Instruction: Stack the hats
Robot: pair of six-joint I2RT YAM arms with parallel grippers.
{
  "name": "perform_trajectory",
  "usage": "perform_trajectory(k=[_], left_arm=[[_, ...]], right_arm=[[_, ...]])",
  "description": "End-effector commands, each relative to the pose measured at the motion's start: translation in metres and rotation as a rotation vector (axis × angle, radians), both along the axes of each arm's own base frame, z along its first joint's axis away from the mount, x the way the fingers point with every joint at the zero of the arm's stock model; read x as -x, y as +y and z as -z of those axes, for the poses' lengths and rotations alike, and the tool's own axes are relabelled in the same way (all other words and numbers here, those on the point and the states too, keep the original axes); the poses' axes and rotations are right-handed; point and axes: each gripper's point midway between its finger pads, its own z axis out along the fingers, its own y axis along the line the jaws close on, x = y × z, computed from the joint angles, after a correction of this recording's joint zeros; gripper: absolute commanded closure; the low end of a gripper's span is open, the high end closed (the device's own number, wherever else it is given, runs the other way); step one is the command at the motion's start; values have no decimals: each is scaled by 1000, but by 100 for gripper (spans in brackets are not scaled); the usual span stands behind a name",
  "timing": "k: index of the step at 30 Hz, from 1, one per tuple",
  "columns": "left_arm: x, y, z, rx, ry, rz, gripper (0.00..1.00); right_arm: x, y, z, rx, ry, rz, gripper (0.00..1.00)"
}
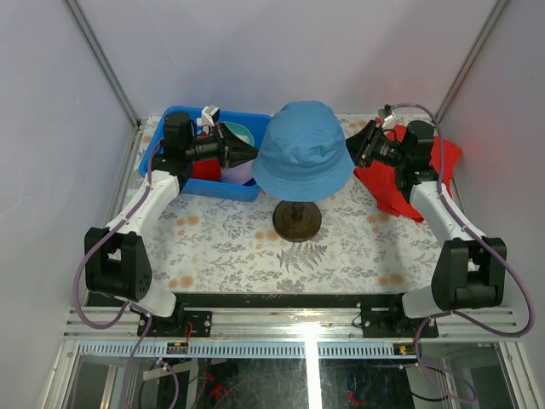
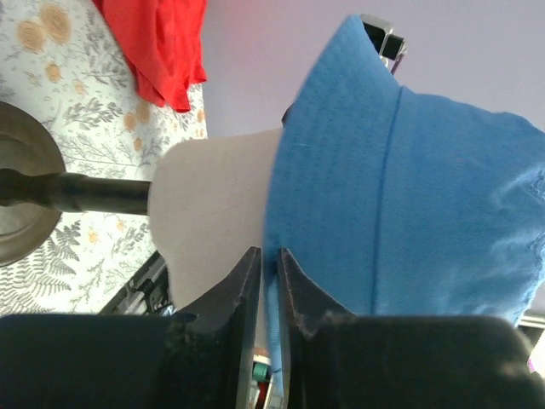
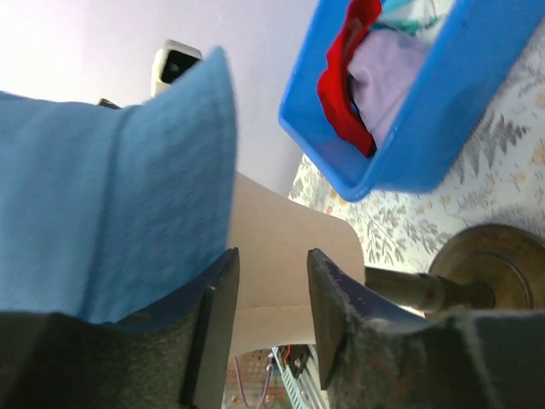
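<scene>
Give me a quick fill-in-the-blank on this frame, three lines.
The hat on the mannequin head is ____.
The bin holding the red hat stands on the robot's ____ side.
The flat red cloth lies on its ____ side.
Missing: blue; left; right.

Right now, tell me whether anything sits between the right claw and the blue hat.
Nothing visible does. The right claw is open, with the brim of the hat close beside one finger; the head shows behind the gap. The left claw pinches the brim on the far side.
</scene>
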Motion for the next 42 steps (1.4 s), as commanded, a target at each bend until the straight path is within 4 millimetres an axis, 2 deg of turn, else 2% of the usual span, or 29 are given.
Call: perform_trajectory(k=[1, 5, 10, 13, 14, 17, 21, 24, 27, 33, 37, 39, 40, 42], left_arm=[[-3, 7, 22, -50, 34, -43, 82], [-10, 10, 15, -68, 12, -59, 68], [-27, 32, 13, -126, -5, -124, 65], [-44, 67, 26, -198, 9, -219, 64], [-52, 88, 33, -239, 17, -282, 64], [-66, 137, 62, -366, 43, -402, 63], [-84, 191, 96, -548, 84, -495, 63], [-96, 222, 116, -694, 88, -533, 64], [-108, 252, 125, -844, 45, -553, 63], [-128, 290, 146, -971, 46, -563, 63], [-130, 316, 159, -986, 72, -579, 62], [-130, 323, 168, -967, 75, -572, 58], [-131, 323, 171, -943, 68, -556, 49], [-132, 325, 177, -902, 72, -536, 46]], right_arm=[[9, 12, -2, 20, 17, -70, 51], [5, 10, -7, 20, 10, -60, 45], [3, 1, -1, 29, 18, -37, 41], [3, -8, 4, 43, 25, -17, 34], [4, -10, 5, 47, 24, -10, 33], [8, -18, 9, 69, 23, 7, 29], [12, -24, 12, 105, 16, 25, 26], [14, -24, 14, 100, 18, 24, 26], [15, -24, 15, 87, 20, 20, 26], [17, -27, 13, 56, 10, 9, 22], [17, -30, 11, 43, 10, 3, 15], [16, -32, 11, 40, 11, 8, 6], [16, -32, 11, 37, 13, 10, 0], [14, -33, 12, 31, 18, 15, 1]])
